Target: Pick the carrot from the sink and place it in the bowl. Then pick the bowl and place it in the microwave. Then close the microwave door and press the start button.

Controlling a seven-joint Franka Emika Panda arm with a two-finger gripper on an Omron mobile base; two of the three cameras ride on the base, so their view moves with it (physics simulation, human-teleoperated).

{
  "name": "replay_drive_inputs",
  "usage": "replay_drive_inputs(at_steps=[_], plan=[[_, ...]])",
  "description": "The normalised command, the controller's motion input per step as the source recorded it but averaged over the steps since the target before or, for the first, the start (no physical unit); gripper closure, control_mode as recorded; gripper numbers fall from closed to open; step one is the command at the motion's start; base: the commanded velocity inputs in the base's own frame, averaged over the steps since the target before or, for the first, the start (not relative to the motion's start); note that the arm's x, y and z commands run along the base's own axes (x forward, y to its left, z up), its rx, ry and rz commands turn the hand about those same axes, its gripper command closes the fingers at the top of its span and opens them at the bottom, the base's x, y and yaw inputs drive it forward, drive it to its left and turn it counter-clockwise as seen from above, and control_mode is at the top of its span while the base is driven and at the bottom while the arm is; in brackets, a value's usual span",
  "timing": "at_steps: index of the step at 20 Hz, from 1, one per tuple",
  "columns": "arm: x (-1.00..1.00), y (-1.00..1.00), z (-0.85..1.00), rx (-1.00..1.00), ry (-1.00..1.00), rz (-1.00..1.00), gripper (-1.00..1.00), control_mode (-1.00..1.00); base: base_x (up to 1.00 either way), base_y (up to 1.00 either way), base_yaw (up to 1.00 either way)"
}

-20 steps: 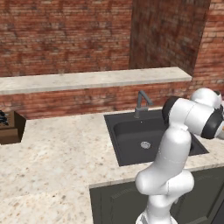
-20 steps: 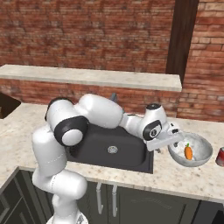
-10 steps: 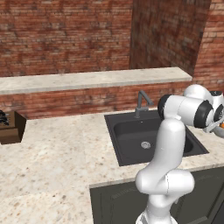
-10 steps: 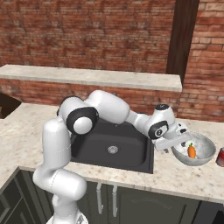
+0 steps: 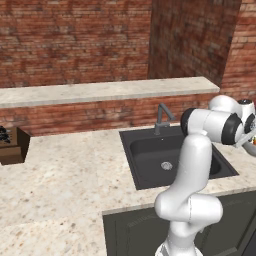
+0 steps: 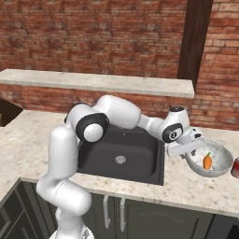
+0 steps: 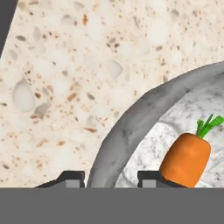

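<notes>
In the right base view the white arm reaches across the sink (image 6: 122,151) toward 3 o'clock, and the gripper (image 6: 193,150) stands at the near-left rim of the bowl (image 6: 219,165), which rests on the speckled counter (image 6: 196,192) just beside the right edge of the sink. The carrot (image 6: 207,161) lies inside the bowl, with its green top pointing to about 12 o'clock, and it is no longer in the basin. In the hand view the bowl (image 7: 131,127) rim curves from the bottom centre up to 3 o'clock, and the two dark fingertips (image 7: 70,178) rise at the bottom edge, one on each side of this rim: one over the counter (image 7: 65,78) outside, one inside the bowl and clear of the carrot (image 7: 186,159) at about 4 o'clock. The jaws are half narrowed around the rim of the bowl, but whether they press on it I cannot tell. In the left base view the arm bends toward 3 o'clock over the sink (image 5: 170,157) with its dark faucet (image 5: 161,117), and the hand is at the right border of the picture. At 9 o'clock on the counter (image 5: 65,185) in that view stands a small brown wooden box (image 5: 12,146) with something dark in it.
</notes>
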Motion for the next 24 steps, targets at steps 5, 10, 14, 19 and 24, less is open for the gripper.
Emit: replay_drive_inputs(at_steps=[5,10,14,19,24], plan=[[-0.29,-0.01,0.02,0.0,0.0,0.0,1.0,-1.0,0.0,0.0,0.0],[-0.64,0.19,0.76,0.0,-0.03,0.02,1.0,-1.0,0.0,0.0,0.0],[-0.58,0.63,1.0,-0.16,-0.03,0.06,1.0,-1.0,0.0,0.0,0.0],[-0.58,0.91,1.0,-0.2,0.0,0.14,1.0,-1.0,0.0,0.0,0.0],[-0.62,1.0,1.0,-0.05,0.01,0.25,1.0,-1.0,0.0,0.0,0.0]])
